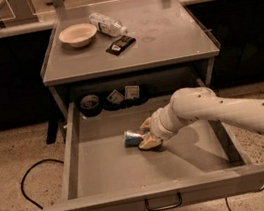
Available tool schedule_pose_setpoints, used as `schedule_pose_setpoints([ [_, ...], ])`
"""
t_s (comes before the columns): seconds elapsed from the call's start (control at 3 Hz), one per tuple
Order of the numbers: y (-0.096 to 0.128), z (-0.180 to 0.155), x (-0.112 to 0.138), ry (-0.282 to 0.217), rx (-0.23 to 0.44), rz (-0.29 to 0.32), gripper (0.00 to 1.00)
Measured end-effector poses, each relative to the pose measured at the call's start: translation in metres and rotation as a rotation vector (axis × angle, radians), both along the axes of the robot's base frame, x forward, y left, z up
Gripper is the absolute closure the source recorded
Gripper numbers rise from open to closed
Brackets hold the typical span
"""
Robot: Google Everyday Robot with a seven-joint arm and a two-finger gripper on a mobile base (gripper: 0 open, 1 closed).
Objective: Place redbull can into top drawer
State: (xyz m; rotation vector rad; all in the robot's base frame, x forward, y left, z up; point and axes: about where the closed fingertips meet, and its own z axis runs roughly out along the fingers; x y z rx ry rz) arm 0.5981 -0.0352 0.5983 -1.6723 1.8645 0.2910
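Note:
The top drawer (104, 176) is pulled open, a wide grey tray with a dark loop handle (163, 204) on its front. The redbull can (132, 138) lies on its side on the drawer floor, near the middle, its silver end facing left. My gripper (147, 134) is down inside the drawer with its tan fingers (150, 143) on either side of the can's right end. The white arm comes in from the right.
On the tabletop above stand a white bowl (78, 35), a clear plastic water bottle (106, 24) lying down and a dark flat packet (120, 44). At the drawer's back are a dark round tin (89, 103) and small packets (123, 95). A black cable (32, 188) runs over the floor at left.

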Motion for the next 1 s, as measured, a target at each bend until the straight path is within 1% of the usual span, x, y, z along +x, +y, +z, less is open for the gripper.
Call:
schedule_pose_setpoints([
  [0.33, 0.0, 0.0, 0.0, 0.0, 0.0, 0.0, 0.11],
  [0.67, 0.0001, -0.0001, 0.0, 0.0, 0.0, 0.0, 0.0],
  [1.0, 0.0001, -0.0001, 0.0, 0.0, 0.0, 0.0, 0.0],
])
